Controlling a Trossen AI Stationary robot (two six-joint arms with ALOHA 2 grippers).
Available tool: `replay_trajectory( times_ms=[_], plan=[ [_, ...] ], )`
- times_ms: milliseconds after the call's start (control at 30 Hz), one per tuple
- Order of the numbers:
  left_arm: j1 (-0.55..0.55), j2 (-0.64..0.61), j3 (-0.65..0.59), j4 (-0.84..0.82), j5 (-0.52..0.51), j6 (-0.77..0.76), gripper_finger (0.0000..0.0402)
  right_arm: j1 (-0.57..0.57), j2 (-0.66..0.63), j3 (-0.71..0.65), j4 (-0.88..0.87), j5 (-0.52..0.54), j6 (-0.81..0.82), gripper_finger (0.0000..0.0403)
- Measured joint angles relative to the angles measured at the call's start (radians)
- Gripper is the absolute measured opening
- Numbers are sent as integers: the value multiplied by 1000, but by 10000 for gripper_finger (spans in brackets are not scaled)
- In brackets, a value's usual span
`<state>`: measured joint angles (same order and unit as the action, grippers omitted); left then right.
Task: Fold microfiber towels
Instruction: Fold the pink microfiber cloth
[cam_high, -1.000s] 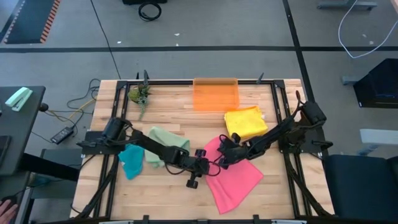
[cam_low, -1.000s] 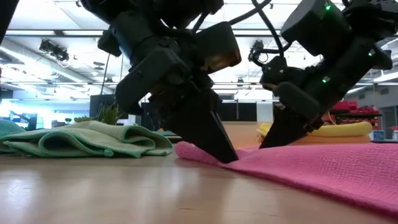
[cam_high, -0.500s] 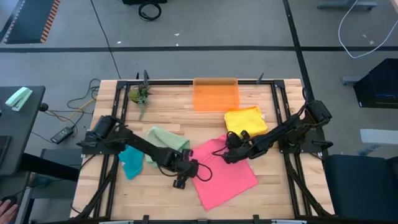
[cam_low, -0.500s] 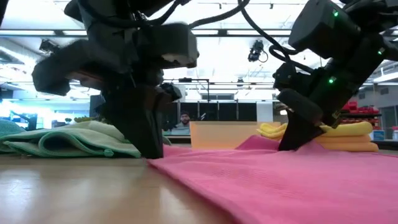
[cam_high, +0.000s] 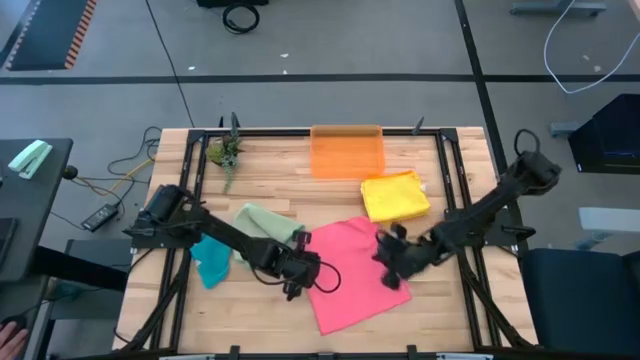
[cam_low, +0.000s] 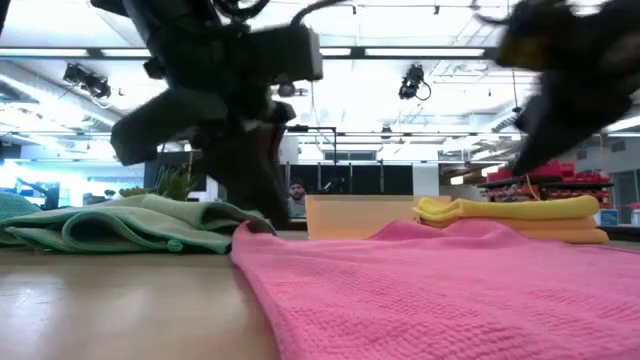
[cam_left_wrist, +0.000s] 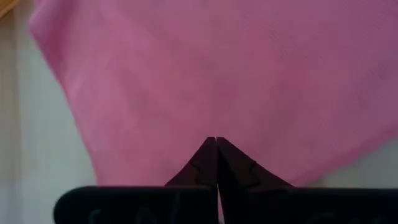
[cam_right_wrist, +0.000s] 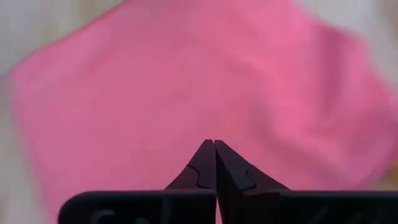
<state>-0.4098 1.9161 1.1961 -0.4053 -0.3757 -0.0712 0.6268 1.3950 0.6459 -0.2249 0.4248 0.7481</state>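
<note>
A pink microfiber towel (cam_high: 358, 272) lies spread flat on the wooden table, with its left edge (cam_low: 240, 235) slightly raised. My left gripper (cam_high: 305, 265) is shut and stands at the towel's left corner, pointing steeply down. In the left wrist view its fingertips (cam_left_wrist: 216, 140) cover that corner. My right gripper (cam_high: 388, 258) is shut and blurred. It hangs above the towel's right part (cam_right_wrist: 205, 81), clear of it in the low view (cam_low: 545, 110). A sage green towel (cam_high: 268, 224) and a teal one (cam_high: 210, 258) lie at the left. A folded yellow one (cam_high: 394, 196) lies at the back right. My left gripper comes slanting down from the table's left side, with its shut fingertips at the pink towel's left corner (cam_left_wrist: 186, 168). The fingers themselves and the towel's raised edge hide the tips, so I cannot tell whether they touch the cloth.
A translucent orange bin (cam_high: 347, 152) stands at the far edge, with a small green plant sprig (cam_high: 225, 153) at the far left. Bare wood shows along the near edge (cam_high: 250, 325). A person sits far off in the room (cam_low: 297, 193).
My left gripper has gone toward the table's left edge and risen a little, tipping less steeply. The pink towel's left corner went with it, and the bunched towel is now spread out flat. My right gripper has lifted off the towel, swinging toward the right and near edges.
</note>
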Motion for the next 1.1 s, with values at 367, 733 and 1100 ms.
replay_trajectory(
  times_ms=[367,733,1100],
  plan=[
    [70,74,-6,23,33,36,4,243,220,-1,14,37,289,0],
    [164,24,4,-98,-82,41,5,312,318,73,272,102,300,0],
    [14,-124,7,-102,88,-78,51,316,281,201,163,168,34,32]
  ],
)
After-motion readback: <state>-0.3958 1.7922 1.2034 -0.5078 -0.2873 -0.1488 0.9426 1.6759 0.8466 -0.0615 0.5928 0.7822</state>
